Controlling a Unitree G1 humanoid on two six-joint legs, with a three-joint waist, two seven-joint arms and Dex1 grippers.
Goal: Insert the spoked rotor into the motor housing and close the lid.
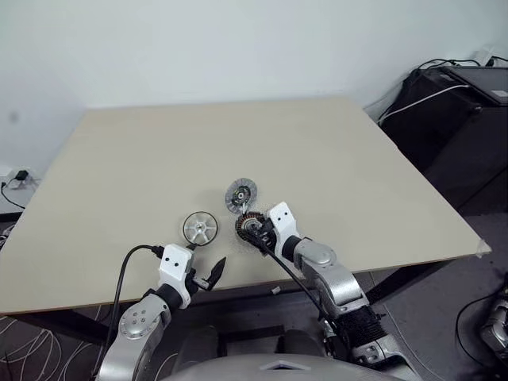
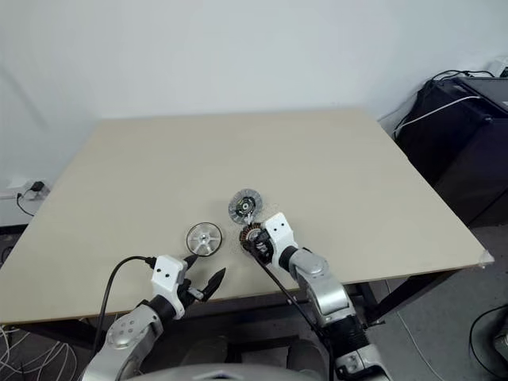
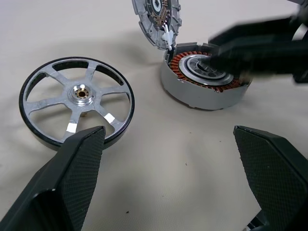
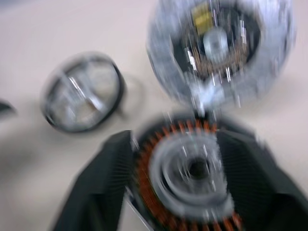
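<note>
The spoked rotor [image 1: 200, 228] lies flat on the table near its front edge, a shiny spoked wheel with a dark rim [image 3: 77, 101]. Just right of it sits the motor housing [image 3: 204, 77], its copper windings ringing a pale centre. The lid [image 1: 241, 195] stands tilted against the housing's far side, dark inner face showing. My right gripper [image 1: 254, 230] hovers over the housing with its fingers [image 4: 101, 183] spread to either side of it, holding nothing. My left gripper [image 1: 205, 268] is open just short of the rotor, its fingers [image 3: 72, 178] wide apart and empty.
The beige table [image 1: 238, 143] stretches far beyond the parts. Black equipment with cables [image 1: 452, 111] stands off the table's right side. A wall socket with a plug [image 1: 16, 178] is at the far left. The table's front edge runs just under my left gripper.
</note>
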